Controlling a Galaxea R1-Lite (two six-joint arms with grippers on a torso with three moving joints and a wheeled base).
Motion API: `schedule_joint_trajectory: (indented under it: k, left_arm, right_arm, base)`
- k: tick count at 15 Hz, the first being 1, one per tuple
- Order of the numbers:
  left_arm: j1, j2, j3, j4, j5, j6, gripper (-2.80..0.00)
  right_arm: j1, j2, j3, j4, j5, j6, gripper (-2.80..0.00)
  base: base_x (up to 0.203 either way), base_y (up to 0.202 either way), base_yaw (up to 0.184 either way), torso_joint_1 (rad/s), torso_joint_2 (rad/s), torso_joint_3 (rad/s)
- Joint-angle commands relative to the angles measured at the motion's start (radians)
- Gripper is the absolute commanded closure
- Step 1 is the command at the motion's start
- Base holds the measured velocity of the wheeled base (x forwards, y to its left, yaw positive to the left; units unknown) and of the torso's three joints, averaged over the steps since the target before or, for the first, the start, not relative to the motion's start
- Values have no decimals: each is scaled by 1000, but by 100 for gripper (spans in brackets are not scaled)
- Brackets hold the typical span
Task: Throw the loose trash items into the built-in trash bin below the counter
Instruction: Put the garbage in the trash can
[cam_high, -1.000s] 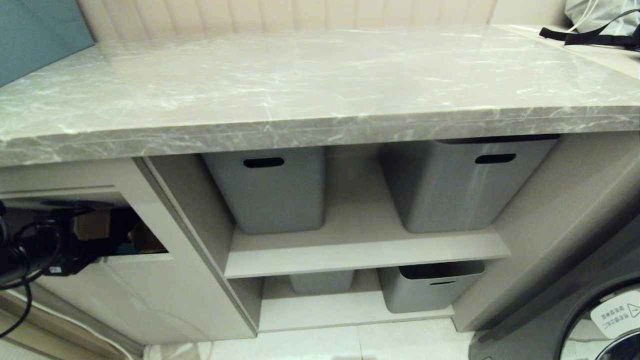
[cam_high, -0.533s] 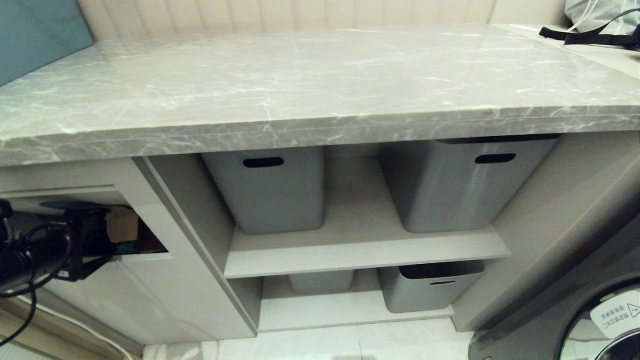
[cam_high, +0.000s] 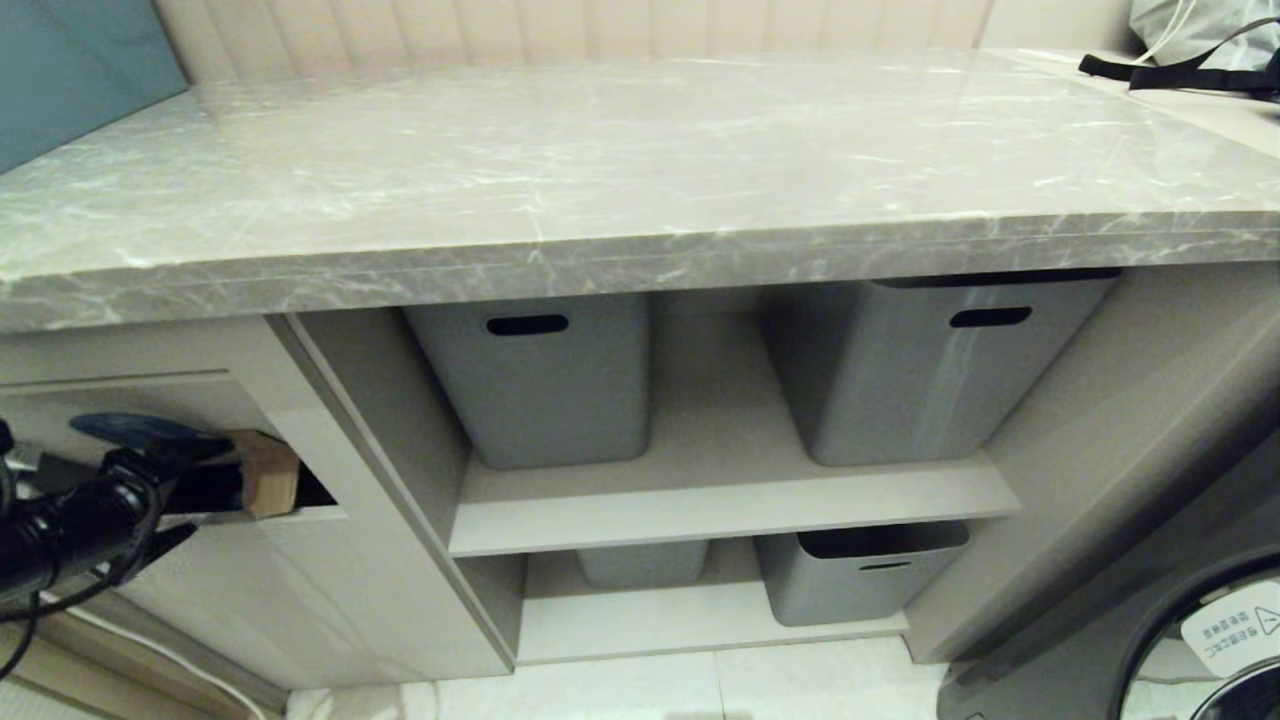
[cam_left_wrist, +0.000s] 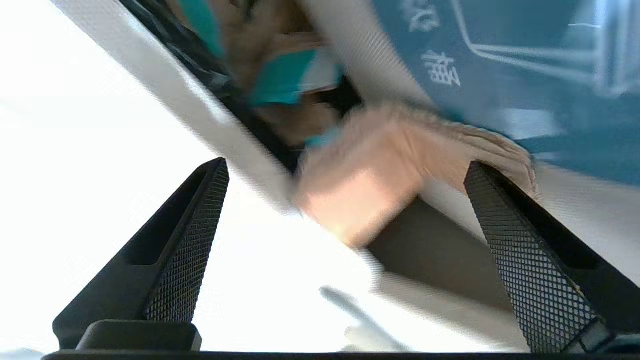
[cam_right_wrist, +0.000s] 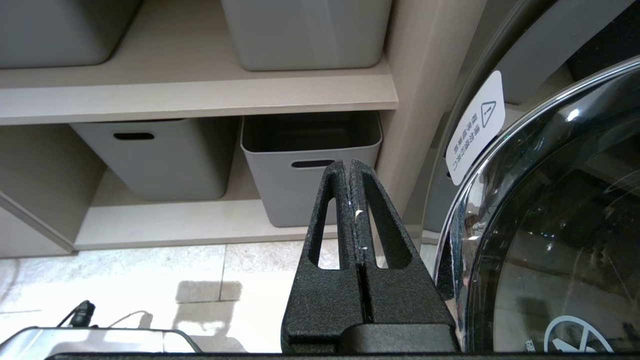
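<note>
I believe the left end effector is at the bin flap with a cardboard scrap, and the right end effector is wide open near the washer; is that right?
Not quite: the right end effector is shut, fingers pressed together, as the right wrist view shows. The left end effector is indeed at the bin flap with a cardboard scrap.

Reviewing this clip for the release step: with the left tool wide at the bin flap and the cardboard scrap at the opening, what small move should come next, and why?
Probably nudge the cardboard scrap deeper. It sits at the bin's opening, seemingly only partly inside, and the left tool is open around it, not gripping. Drawing the tool out might let the scrap fall outside.
</note>
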Motion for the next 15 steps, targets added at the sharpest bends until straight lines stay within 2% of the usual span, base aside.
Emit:
schedule_joint_trajectory:
  k: [1, 6, 8, 9, 11, 12, 15]
  left_arm:
    - [16, 28, -9, -4, 14, 58, -280]
    - [52, 98, -144, -9, 76, 81, -280]
    - [53, 139, -203, -13, 126, 82, -280]
    - [53, 142, -196, -14, 135, 110, -280]
    - [56, 129, -150, -27, 149, 231, -280]
    - [58, 122, -124, -77, 164, 283, -280]
    - [53, 116, -123, -204, 169, 358, -280]
  right_arm:
    - [0, 0, 0, 0, 0, 0, 0]
    - [0, 0, 0, 0, 0, 0, 0]
    - [0, 0, 0, 0, 0, -2, 0]
    - [0, 0, 0, 0, 0, 0, 0]
    - [0, 0, 0, 0, 0, 0, 0]
    - [0, 0, 0, 0, 0, 0, 0]
    - [1, 0, 0, 0, 0, -1, 0]
  base:
    - [0, 0, 0, 0, 0, 0]
    - [0, 0, 0, 0, 0, 0]
    - [0, 0, 0, 0, 0, 0]
    - [0, 0, 0, 0, 0, 0]
    - [0, 0, 0, 0, 0, 0]
    - [0, 0, 0, 0, 0, 0]
    - [0, 0, 0, 0, 0, 0]
